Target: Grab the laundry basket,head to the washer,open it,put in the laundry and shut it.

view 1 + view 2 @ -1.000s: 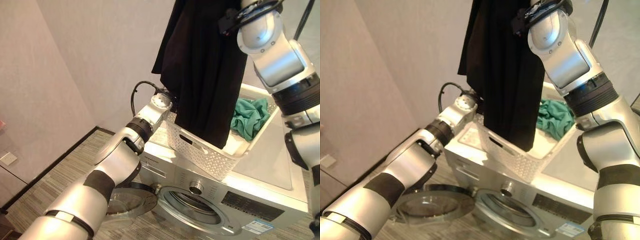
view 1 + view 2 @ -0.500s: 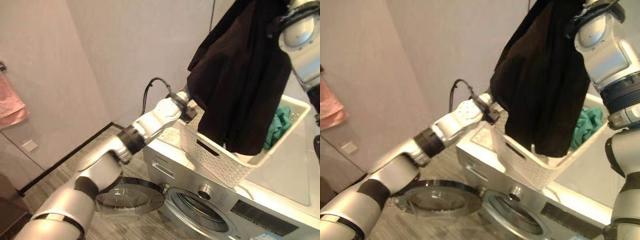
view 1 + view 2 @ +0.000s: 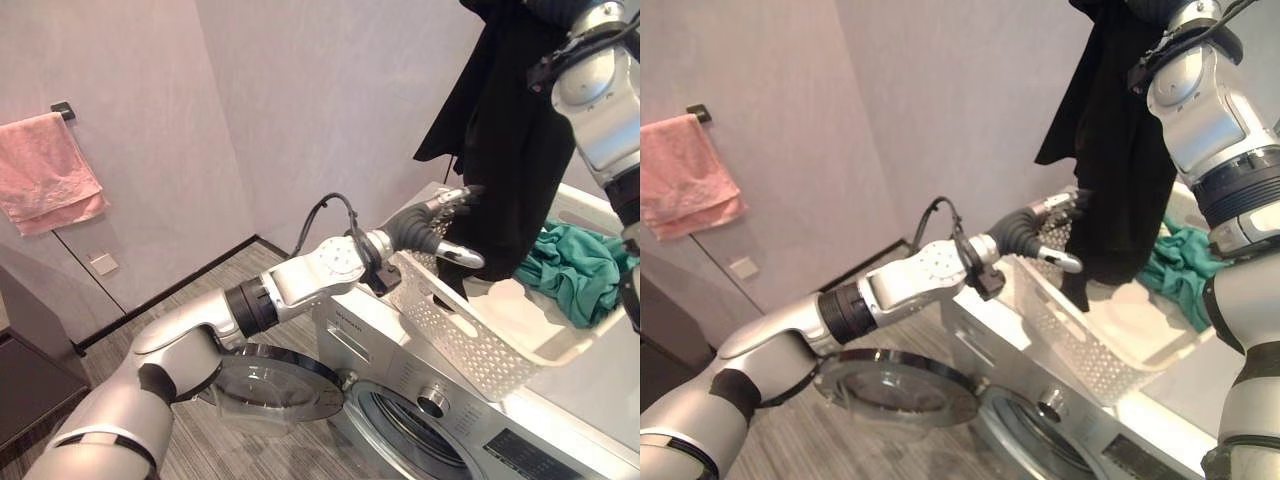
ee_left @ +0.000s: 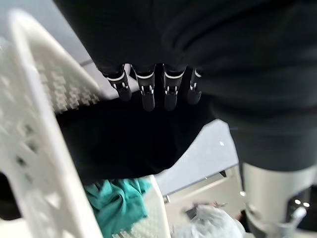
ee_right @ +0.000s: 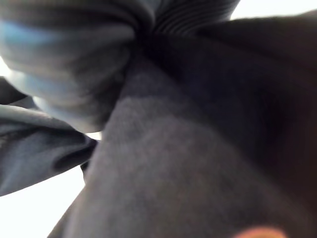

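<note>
Laundry was seen partly in the white laundry basket (image 3: 470, 340), which stood on top of the washing machine (image 3: 400, 400), at the left end of its top. A black garment (image 3: 510, 170) was held up high above the basket, its lower hem hanging down to the basket's rim. The right hand (image 5: 74, 64) was raised at the top of the garment; in the right wrist view dark cloth was bunched tight against the hand, but whether its fingers were closed round the cloth could not be told.

The left hand (image 3: 440, 225) was stretched out over the near left corner of the basket, its fingers (image 4: 148, 94) straight and spread a little, the thumb set apart below them. The fingertips were laid against the hanging black garment, with nothing clasped between fingers and thumb.

A teal garment (image 3: 575, 275) lay crumpled in the far right part of the basket, beside a pale piece of laundry (image 3: 515, 300) at the basket's middle. The washer's round door (image 3: 270, 385) was swung open to the left of the drum opening (image 3: 410, 440). A pink towel (image 3: 50, 170) hung from a rail on the wall well to the left.
</note>
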Robot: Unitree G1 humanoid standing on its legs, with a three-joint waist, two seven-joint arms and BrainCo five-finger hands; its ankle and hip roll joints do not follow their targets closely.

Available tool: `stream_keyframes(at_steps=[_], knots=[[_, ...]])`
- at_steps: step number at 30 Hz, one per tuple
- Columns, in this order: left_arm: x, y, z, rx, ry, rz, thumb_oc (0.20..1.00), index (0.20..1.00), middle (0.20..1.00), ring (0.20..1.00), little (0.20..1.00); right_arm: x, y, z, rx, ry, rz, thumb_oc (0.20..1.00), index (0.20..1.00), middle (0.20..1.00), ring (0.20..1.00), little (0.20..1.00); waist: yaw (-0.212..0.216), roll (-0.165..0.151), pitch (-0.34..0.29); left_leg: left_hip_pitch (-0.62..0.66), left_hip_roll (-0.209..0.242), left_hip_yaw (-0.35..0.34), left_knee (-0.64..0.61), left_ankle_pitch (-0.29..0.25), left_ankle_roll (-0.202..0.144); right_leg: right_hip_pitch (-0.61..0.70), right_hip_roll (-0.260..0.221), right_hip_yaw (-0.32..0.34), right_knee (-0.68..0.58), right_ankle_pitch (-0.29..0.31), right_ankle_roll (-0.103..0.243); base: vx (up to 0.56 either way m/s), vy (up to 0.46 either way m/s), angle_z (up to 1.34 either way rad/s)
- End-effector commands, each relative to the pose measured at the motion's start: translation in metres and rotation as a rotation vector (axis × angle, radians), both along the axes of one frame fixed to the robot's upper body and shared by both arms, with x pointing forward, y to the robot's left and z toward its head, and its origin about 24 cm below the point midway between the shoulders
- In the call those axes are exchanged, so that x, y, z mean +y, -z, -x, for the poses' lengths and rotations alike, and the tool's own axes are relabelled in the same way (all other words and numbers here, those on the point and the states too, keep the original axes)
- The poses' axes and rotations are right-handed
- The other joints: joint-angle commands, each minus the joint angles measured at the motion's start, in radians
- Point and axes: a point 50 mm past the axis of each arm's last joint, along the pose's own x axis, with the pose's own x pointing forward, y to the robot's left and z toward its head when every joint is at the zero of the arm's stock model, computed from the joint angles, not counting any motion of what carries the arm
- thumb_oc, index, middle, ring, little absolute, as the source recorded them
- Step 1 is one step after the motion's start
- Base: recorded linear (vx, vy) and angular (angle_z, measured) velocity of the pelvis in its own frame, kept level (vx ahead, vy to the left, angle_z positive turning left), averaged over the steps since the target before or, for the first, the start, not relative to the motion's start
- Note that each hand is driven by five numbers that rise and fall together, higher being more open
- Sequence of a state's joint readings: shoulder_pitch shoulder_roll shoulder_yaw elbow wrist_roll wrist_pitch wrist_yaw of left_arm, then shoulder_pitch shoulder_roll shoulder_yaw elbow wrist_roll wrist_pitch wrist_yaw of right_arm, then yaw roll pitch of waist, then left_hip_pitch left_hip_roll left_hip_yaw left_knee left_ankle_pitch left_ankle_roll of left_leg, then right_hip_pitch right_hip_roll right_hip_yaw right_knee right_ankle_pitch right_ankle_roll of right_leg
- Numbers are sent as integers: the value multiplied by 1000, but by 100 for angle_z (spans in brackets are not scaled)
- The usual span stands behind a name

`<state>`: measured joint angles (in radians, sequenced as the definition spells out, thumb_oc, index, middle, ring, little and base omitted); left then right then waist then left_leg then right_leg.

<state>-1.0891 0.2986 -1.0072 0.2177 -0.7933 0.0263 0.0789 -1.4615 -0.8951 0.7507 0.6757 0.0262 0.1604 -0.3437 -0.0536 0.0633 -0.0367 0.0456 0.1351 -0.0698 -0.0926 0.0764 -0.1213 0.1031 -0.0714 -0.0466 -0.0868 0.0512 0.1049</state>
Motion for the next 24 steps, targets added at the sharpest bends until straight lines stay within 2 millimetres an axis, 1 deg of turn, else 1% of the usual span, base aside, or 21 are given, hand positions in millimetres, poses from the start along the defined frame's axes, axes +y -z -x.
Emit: stream_keyframes(at_steps=[1,2,3,5,8,9,10,11,12,13,15,16,17,20,21,24], knots=[[-19,-31,-16,-82,-70,39,1000,1000,1000,1000,1000,2,-75,34,-241,-11,-1,200,200,200,200,200,-5,-56,5,15,55,36,5,-56,-27,-39,-83,-44,97,-47,62,0,0,0],[-19,-31,-16,-82,-69,39,1000,1000,1000,1000,1000,2,-75,34,-241,-10,-1,200,200,200,200,200,-4,-56,5,15,55,36,5,-56,-27,-39,-83,-44,97,-47,62,0,0,0],[-27,-33,-19,-81,-100,56,1000,1000,1000,1000,1000,6,-75,36,-250,-29,0,200,200,200,200,200,-9,-54,6,17,56,40,5,-58,-28,-42,-82,-42,100,-49,62,-12,1,-4],[-34,-35,-24,-84,-143,69,1000,1000,1000,1000,1000,12,-75,37,-260,-54,7,200,200,200,200,200,-18,-52,8,19,56,45,5,-59,-28,-46,-82,-36,103,-50,62,-5,3,-2],[-39,-40,-33,-64,-228,102,1000,1000,1000,1000,1000,22,-74,40,-276,-105,7,200,200,200,200,200,-28,-49,10,22,57,52,5,-60,-29,-49,-82,-29,106,-52,62,-9,5,-10],[-39,-41,-42,-60,-296,96,1000,1000,1000,1000,1000,31,-69,39,-273,-153,9,200,200,200,200,200,-38,-48,9,24,58,57,5,-62,-29,-51,-82,-22,106,-55,62,-7,3,-7],[-39,-42,-42,-60,-296,96,1000,1000,1000,1000,1000,31,-69,39,-272,-152,9,200,200,200,200,200,-37,-48,9,24,59,58,5,-62,-29,-51,-82,-21,106,-55,62,-3,-2,-8],[-37,-41,-46,-59,-324,84,1000,1000,1000,1000,1000,36,-67,39,-268,-174,11,200,200,200,200,200,-41,-47,8,26,59,60,5,-63,-29,-52,-81,-18,106,-55,62,-8,-3,-6],[-31,-38,-56,-48,-388,56,1000,1000,1000,1000,1000,48,-64,40,-265,-224,25,200,200,200,200,200,-51,-44,8,28,61,67,5,-63,-29,-56,-81,-9,107,-55,62,-8,-3,-3],[-31,-39,-56,-48,-388,56,1000,1000,1000,1000,1000,48,-64,40,-265,-224,25,200,200,200,200,200,-50,-44,8,28,61,67,5,-63,-29,-57,-80,-8,107,-55,62,-8,-1,-6],[-26,-39,-63,-21,-436,59,1000,1000,1000,1000,1000,59,-60,41,-265,-274,27,200,200,200,200,200,-59,-41,6,32,63,73,5,-63,-28,-62,-79,-1,107,-56,62,-1,0,-19],[-25,-43,-64,-26,-443,71,1000,1000,1000,1000,1000,64,-58,42,-266,-294,30,200,200,200,200,200,-63,-39,5,32,63,76,5,-63,-28,-64,-77,4,107,-56,63,7,0,-22],[-23,-50,-65,-7,-451,121,1000,1000,1000,1000,1000,72,-56,44,-272,-329,33,200,200,200,200,200,-68,-37,3,34,63,81,5,-64,-28,-65,-76,8,107,-56,63,6,-1,-15],[-22,-53,-66,13,-458,149,1000,1000,1000,1000,1000,75,-51,43,-266,-358,15,200,200,200,200,200,-73,-36,0,35,64,85,5,-65,-27,-68,-76,11,108,-55,62,3,-2,-5],[-22,-59,-65,4,-452,172,1000,1000,1000,1000,1000,78,-48,43,-264,-375,11,200,200,200,200,200,-75,-36,0,36,63,87,5,-66,-27,-69,-76,14,108,-55,62,-2,-4,-13],[-13,-71,-66,-12,-460,242,1000,1000,1000,1000,1000,82,-43,45,-269,-403,12,200,200,200,200,200,-78,-35,1,40,63,92,5,-67,-27,-71,-75,19,109,-53,63,-7,-8,-10]])
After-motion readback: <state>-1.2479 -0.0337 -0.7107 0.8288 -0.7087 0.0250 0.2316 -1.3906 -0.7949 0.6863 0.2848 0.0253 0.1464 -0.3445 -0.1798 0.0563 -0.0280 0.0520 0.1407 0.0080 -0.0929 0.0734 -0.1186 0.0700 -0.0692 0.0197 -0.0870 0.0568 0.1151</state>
